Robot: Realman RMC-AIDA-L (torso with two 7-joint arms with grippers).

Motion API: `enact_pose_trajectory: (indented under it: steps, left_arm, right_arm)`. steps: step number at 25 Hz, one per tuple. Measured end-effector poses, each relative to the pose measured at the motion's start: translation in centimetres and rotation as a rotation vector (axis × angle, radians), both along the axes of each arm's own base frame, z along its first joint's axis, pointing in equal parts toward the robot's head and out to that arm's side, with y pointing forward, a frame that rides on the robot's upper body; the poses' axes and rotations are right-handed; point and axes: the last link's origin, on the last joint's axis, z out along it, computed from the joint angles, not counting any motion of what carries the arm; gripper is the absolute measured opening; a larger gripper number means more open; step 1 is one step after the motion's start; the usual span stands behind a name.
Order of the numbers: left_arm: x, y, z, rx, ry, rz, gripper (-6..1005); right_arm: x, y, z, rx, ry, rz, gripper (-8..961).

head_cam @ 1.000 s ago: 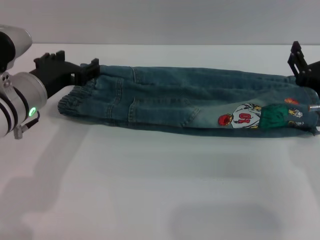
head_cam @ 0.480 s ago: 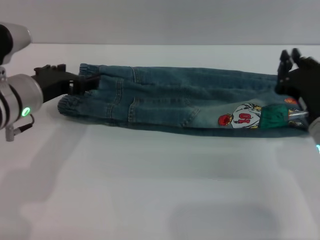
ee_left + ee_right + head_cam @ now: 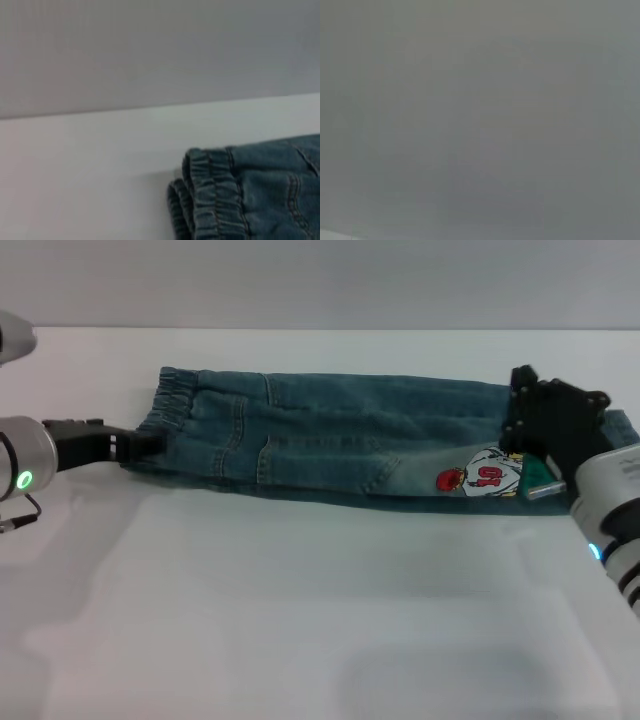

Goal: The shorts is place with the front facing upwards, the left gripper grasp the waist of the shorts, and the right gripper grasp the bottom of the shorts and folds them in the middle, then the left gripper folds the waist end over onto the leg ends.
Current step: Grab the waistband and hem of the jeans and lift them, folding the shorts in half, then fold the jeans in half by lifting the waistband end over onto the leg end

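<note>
So the shorts point(image 3: 340, 445) are lying lengthwise across the white table point(image 3: 300, 620), already doubled along the middle afaict, gathered waistband point(image 3: 165, 405) at one end, leg hems at the other, w/ the cartoon "10" patch point(image 3: 485, 475) near the hem end. Left claw point(image 3: 140, 443) sits low at the near corner of the waistband, touching the fabric; tbh I can't tell from the head view if it's open or pinched shut on the waist, and the left wrist cam only shows the ruffled band point(image 3: 210, 190) close up, no fingers. Right claw point(image 3: 545, 425) is over the hem end, just past the patch; can't tell if it's open or gripping either, and its wrist cam shows nothing but grey. My read: next is the left one carrying the waist over onto the hems. To do that well imo: grab both layers of the band, not just the top one, lift enough to clear the denim, swing straight along the shorts so the edges line up, and get the right claw out of the landing spot first.
</note>
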Motion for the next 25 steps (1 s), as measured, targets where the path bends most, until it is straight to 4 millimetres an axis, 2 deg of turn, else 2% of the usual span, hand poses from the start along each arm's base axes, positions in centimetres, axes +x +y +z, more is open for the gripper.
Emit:
enact_pose_trajectory:
  steps: [15, 25]
  left_arm:
    - [-0.1, 0.4, -0.7, -0.029, 0.002, 0.014, 773]
    - [-0.2, 0.9, -1.0, -0.05, 0.002, 0.025, 759]
  right_arm:
    - [-0.5, -0.1, -1.7, -0.068, -0.004, 0.028, 0]
    - [-0.7, -0.1, -1.8, -0.073, -0.004, 0.034, -1]
